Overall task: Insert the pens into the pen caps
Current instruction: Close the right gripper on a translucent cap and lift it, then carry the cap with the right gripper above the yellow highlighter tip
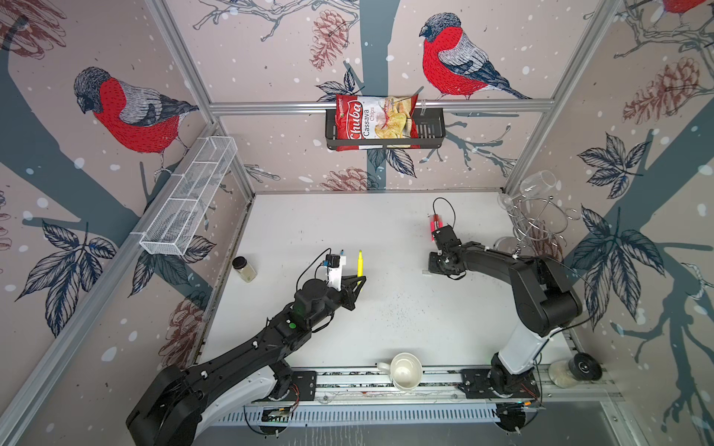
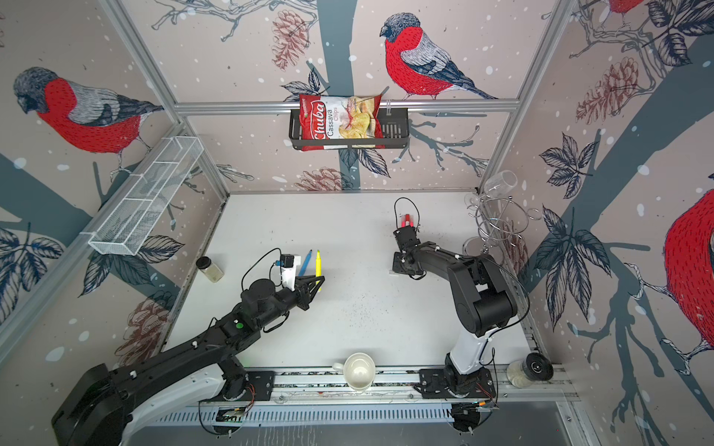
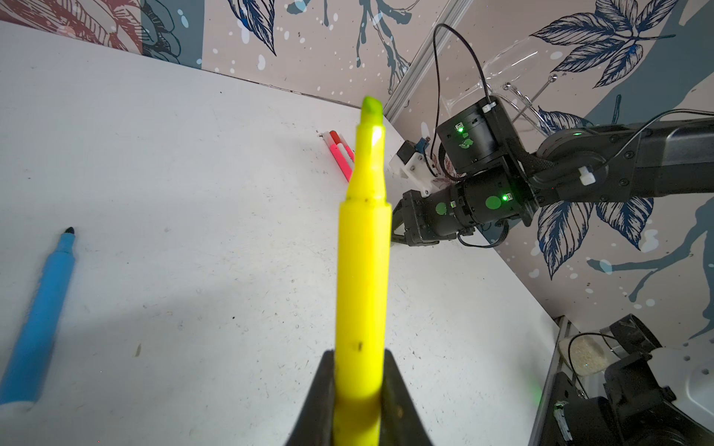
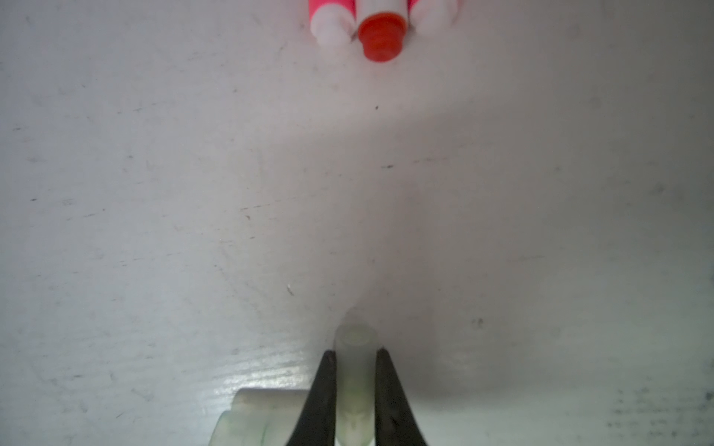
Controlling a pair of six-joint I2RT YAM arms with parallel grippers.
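The left gripper clamps a yellow pen, with a blue pen at its nine o'clock in a top view; the right gripper pinches a clear cap.

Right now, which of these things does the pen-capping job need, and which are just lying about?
Job: yellow highlighter, blue pen, pink pens, red-capped pen, gripped translucent cap, loose translucent cap.
Lying about: Chuba chips bag, white mug, spice jar, wire basket, wine glass.

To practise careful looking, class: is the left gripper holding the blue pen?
No, the left gripper is shut on the yellow pen, while the blue pen lies loose on the table.
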